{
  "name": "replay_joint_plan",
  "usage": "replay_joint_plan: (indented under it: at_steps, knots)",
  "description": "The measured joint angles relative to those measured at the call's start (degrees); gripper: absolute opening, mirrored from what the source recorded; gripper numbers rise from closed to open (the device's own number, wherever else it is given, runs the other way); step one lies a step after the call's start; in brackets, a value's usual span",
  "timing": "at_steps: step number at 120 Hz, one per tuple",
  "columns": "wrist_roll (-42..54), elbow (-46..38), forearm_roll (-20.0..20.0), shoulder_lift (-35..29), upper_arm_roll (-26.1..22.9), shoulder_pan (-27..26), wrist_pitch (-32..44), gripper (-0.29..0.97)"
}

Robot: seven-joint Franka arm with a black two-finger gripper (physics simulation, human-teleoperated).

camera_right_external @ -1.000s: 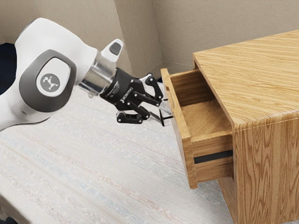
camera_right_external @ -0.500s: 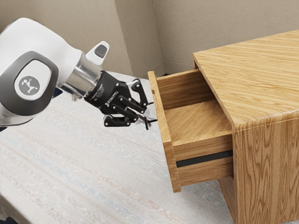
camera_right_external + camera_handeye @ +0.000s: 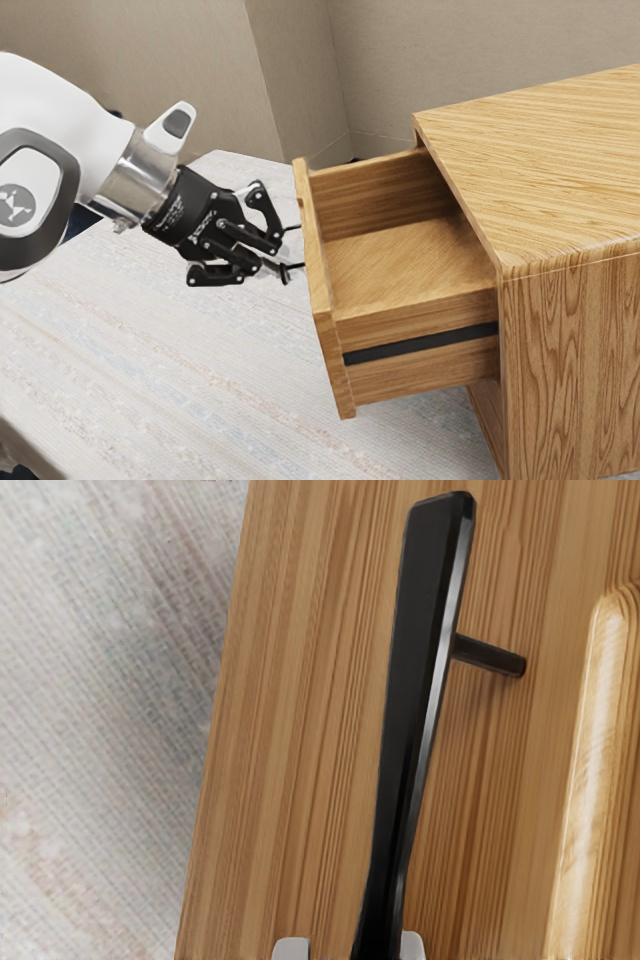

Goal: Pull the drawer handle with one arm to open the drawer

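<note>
Oak cabinet [image 3: 560, 200] sits on the exterior view's right, on a pale woven carpet [image 3: 150, 380]. Its top drawer [image 3: 400, 262] is already well out of the carcass, with the bare floor of the box exposed and the black slide rail [image 3: 420, 343] showing along its side. The drawer front [image 3: 318, 290] faces the exterior view's left, straight at the arm [image 3: 60, 180]. The black drawer handle [image 3: 415, 730] is a slim bar whose long axis runs level across the front, held off the wood by a short post [image 3: 490, 658]. The gripper [image 3: 278, 252] comes at it square-on from the exterior view's left, wrist roughly in line with the slide. Fingers are narrow and closed on the bar from its two sides. In the wrist view, the pale pads [image 3: 292, 947] flank the bar where it runs on out of the bottom of the frame, so the grasp is near mid-length rather than off-centre. Key relation: the bar lies across the finger gap, and the slide axis points back along the hand, away from the cabinet. My read is that any further pull should be pure retraction along that line. Sideways drift would load the slide and could twist the bar in the pads. Judging by the exposed box depth, the task looks mostly done.
</note>
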Motion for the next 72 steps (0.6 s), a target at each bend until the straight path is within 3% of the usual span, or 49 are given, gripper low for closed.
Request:
replay_joint_plan:
  at_steps: [28,72]
  knots:
    - [-0.57,-2.29,0.18,-2.75,1.10,0.15,-0.33,-0.07]
    - [-1.77,-5.98,3.66,-8.92,3.07,0.14,-1.51,-0.07]
